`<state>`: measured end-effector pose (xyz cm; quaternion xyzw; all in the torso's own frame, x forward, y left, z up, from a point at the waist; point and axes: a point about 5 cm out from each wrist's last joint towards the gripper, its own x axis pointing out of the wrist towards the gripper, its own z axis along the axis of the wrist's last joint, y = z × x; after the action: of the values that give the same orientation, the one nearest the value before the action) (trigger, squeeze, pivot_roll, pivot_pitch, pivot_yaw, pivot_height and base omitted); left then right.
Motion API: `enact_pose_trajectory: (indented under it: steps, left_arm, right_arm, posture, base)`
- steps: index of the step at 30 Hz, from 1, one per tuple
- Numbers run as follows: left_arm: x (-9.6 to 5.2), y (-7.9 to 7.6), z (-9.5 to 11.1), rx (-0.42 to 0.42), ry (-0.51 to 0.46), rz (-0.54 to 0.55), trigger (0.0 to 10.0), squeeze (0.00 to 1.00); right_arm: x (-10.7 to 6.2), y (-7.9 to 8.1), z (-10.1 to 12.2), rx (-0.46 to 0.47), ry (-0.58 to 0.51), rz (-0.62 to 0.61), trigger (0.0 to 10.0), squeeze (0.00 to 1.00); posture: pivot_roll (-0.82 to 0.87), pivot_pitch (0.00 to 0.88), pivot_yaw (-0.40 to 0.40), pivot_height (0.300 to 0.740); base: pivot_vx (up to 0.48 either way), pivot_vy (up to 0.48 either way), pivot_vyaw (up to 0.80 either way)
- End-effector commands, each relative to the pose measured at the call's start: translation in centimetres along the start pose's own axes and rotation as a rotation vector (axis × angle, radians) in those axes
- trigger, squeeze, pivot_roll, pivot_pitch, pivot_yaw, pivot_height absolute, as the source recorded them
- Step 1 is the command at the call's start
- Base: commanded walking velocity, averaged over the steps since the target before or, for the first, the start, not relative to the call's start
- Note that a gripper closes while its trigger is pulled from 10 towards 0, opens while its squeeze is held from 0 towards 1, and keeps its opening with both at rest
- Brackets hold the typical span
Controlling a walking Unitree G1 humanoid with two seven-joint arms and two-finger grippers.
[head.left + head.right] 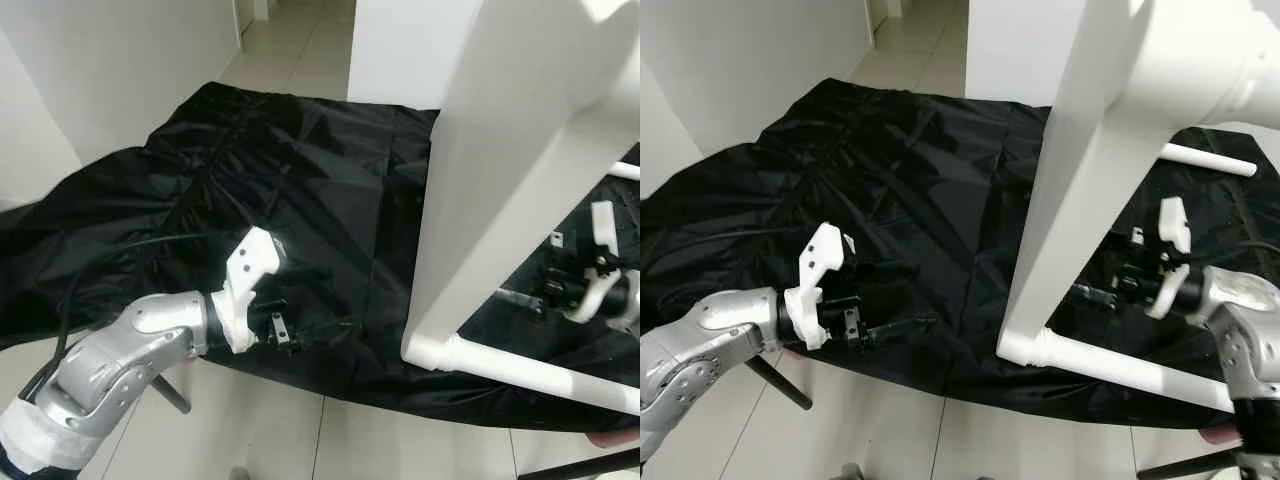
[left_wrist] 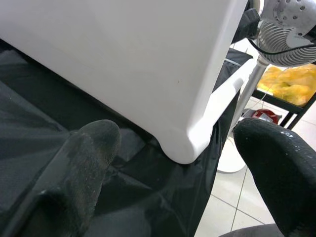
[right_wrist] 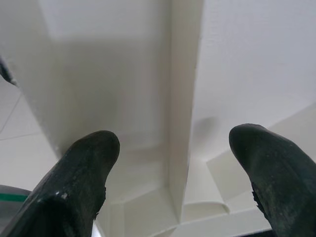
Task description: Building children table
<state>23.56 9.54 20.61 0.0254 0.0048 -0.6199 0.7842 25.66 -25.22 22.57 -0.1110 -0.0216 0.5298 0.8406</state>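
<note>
Left gripper (image 1: 890, 328) fingers spread wide, empty, low over the black sheet (image 1: 260, 180) near its front edge, pointing toward the white table panel (image 1: 510, 150). In the left wrist view a finger (image 2: 84, 168) sits either side of the panel's rounded corner, not touching. Left arm reaches in bent from lower left. Right gripper (image 1: 1095, 292) also spread, empty, aimed at the panel from the other side, just beside it. Panel stands upright on the sheet, its white tube leg (image 1: 1110, 365) lying along the front edge. Standing fan (image 2: 289, 29) behind, on tiled floor (image 1: 330, 440).
</note>
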Motion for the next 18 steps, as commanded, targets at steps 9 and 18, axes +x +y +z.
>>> enact_pose_trajectory:
  steps: [9,18]
  left_arm:
    - [0.1,-0.4,0.4,-0.030,-0.027,-0.056,10.0,0.00]
    - [-0.3,-0.3,0.5,-0.037,-0.025,-0.026,10.0,0.00]
  right_arm:
    - [-1.1,-0.7,1.3,-0.011,-0.135,-0.219,10.0,0.00]
    - [-2.9,0.0,0.1,0.047,-0.076,-0.273,10.0,0.00]
  posture:
    - [-0.05,0.065,0.000,0.740]
    - [-0.04,0.077,-0.002,0.740]
  base:
    - [0.000,0.000,0.00]
    - [0.000,0.000,0.00]
